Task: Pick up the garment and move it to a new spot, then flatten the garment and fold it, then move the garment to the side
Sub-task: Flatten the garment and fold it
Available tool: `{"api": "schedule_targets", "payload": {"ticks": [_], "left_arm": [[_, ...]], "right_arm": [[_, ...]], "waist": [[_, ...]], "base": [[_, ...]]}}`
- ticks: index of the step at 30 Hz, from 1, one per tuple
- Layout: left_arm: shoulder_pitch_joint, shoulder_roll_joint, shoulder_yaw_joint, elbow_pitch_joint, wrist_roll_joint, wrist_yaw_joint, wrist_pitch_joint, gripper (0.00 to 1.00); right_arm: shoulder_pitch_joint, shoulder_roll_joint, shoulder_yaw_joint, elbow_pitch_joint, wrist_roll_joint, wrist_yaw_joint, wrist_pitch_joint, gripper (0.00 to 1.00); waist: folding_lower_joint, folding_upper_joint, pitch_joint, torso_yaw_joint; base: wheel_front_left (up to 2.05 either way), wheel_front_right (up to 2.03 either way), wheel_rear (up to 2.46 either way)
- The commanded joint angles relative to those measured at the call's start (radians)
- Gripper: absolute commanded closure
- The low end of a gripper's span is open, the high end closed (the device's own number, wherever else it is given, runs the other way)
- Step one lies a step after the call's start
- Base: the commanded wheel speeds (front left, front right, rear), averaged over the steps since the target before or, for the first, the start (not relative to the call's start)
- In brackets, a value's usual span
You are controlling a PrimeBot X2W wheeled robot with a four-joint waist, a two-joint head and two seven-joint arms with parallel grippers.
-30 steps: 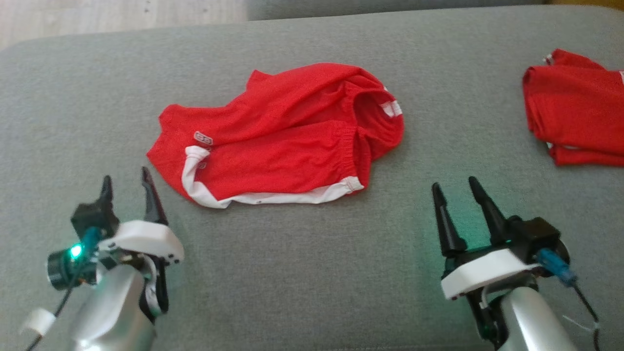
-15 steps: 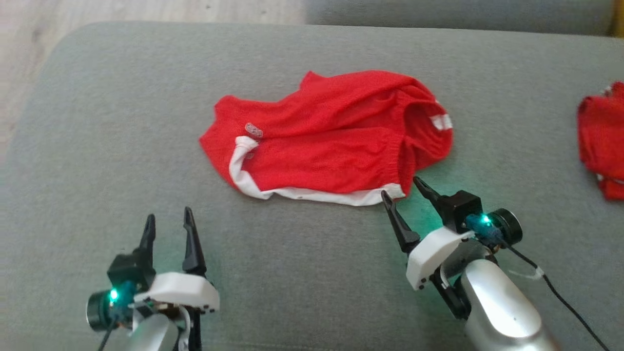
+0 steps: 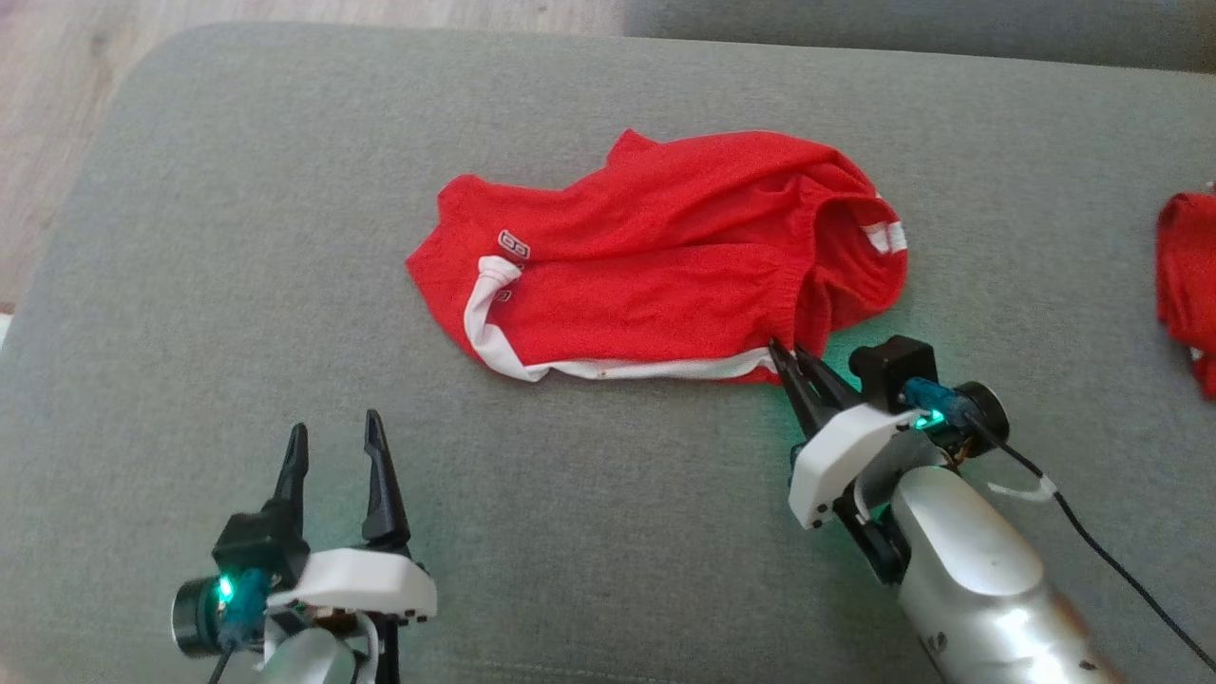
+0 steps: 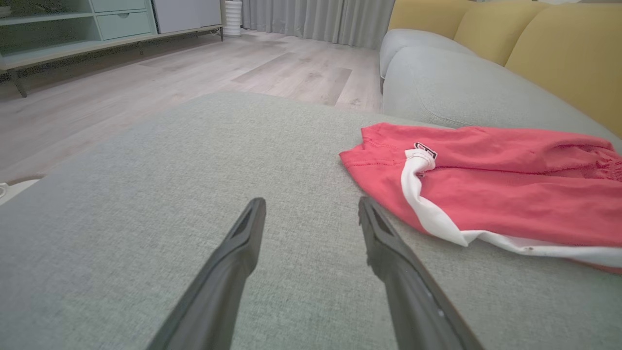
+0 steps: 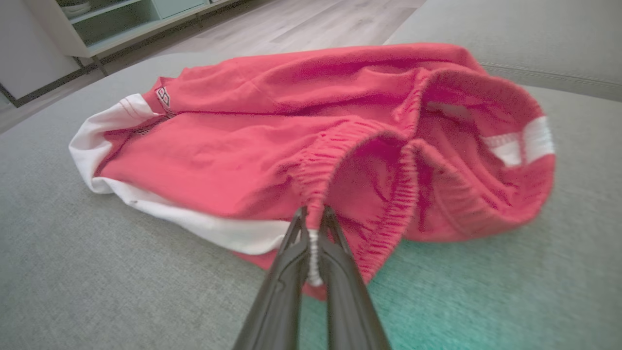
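Risk of slip on lift, with right tool (image 3: 786, 350) clamped on just one corner of garment (image 3: 665, 256) (left tool (image 3: 335, 423) spread).

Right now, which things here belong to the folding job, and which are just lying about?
In the job: red shorts with white trim, pinched at the waistband by the shut right claw; open left claw; grey fabric cushion.
Lying about: second red garment, far right; yellow sofa cushions.

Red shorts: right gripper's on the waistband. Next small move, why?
Probably lift the right gripper slightly: it is shut on the waistband edge of the red shorts, which lie crumpled on the grey cushion. The left gripper is open, clear of the cloth.
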Motion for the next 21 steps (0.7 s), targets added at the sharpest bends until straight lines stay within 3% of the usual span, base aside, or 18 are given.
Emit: {"api": "schedule_targets", "payload": {"ticks": [1,16,17,18,19,21], "left_arm": [[-0.013,0.010,0.041,-0.038,0.011,0.005,-0.012,0.00],[0.011,0.013,0.040,-0.063,0.017,0.002,-0.012,0.00],[0.012,0.013,0.039,-0.064,0.016,0.001,-0.012,0.00],[0.013,0.014,0.038,-0.064,0.016,0.001,-0.012,0.00],[0.015,0.014,0.038,-0.064,0.017,0.001,-0.012,0.00],[0.019,0.015,0.035,-0.064,0.017,-0.001,-0.012,0.00]], "right_arm": [[-0.022,0.002,0.012,-0.013,0.002,0.004,-0.030,1.00],[0.174,-0.021,-0.279,-0.095,-0.089,0.004,-0.102,1.00],[0.186,-0.019,-0.295,-0.103,-0.097,0.004,-0.103,0.93],[0.198,-0.016,-0.306,-0.110,-0.104,0.004,-0.103,0.66],[0.208,-0.013,-0.317,-0.119,-0.108,0.004,-0.103,0.06],[0.225,-0.007,-0.327,-0.138,-0.107,0.004,-0.104,0.00]], "waist": [[-0.0001,0.0000,-0.004,-0.014],[-0.0001,0.0000,-0.034,-0.105],[-0.0001,0.0000,-0.035,-0.108],[-0.0001,0.0000,-0.036,-0.110],[-0.0001,0.0000,-0.039,-0.112],[-0.0001,0.0000,-0.046,-0.116]], "base": [[0.00,0.00,0.00],[0.00,0.00,0.00],[0.00,0.00,0.00],[0.00,0.00,0.00],[0.00,0.00,0.00],[0.00,0.00,0.00]]}}
